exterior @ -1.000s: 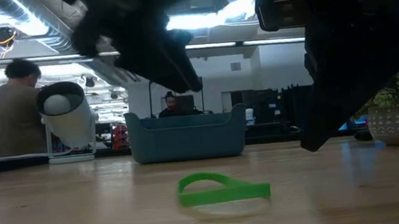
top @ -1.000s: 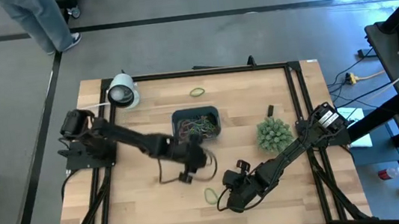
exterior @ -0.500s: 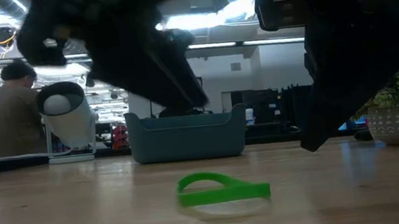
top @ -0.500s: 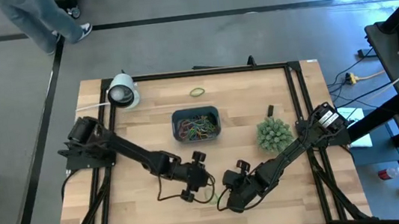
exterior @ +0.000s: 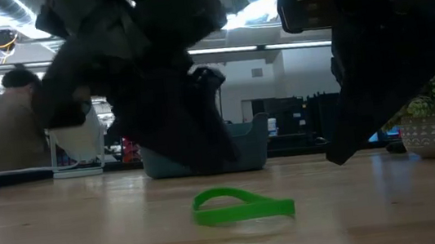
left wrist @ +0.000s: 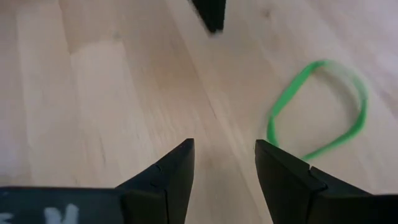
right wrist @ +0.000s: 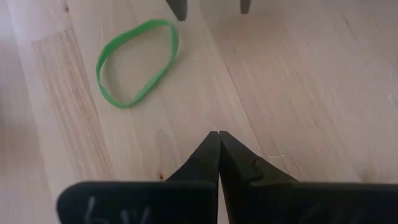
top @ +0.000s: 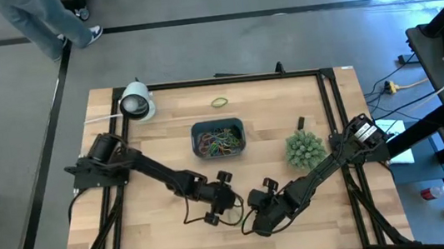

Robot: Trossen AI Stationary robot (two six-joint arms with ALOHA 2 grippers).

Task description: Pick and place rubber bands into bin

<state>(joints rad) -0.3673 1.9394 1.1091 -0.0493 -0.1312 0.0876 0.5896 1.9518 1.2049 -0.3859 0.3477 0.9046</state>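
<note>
- Two arms are working over the wooden table [top: 153,182], both reaching toward the near middle.
- Left gripper [top: 222,198] is hanging low over the boards, jaws spread apart and gripping nothing; in its wrist view bare wood is showing between the fingers [left wrist: 168,177].
- Green rubber band [left wrist: 317,109] is lying flat on the table just beside the left gripper, off to one side of the gap, not between the jaws and not touching them.
- Same band is showing in the low view [exterior: 243,204] as a flat loop on the boards, with the dark arms hanging above and behind it.
- Right gripper [top: 258,221] is sitting near the front edge, just beside the left one, jaws clenched together on nothing; its fingers [right wrist: 205,162] are meeting in a closed point, with the green band [right wrist: 138,61] lying apart from them.
- Bin [top: 218,138] is sitting mid-table, farther back than both grippers, holding a tangle of coloured rubber bands [top: 217,143].
- One more green band [top: 219,102] is lying alone on the boards beyond the bin, near the far edge.
- White round object [top: 136,101] is standing at the far left corner; spiky green plant [top: 304,149] is standing right of the bin, with a small black block [top: 300,122] near it.
- Person [exterior: 5,121] is sitting in the room behind the table, seen in the low view.
</note>
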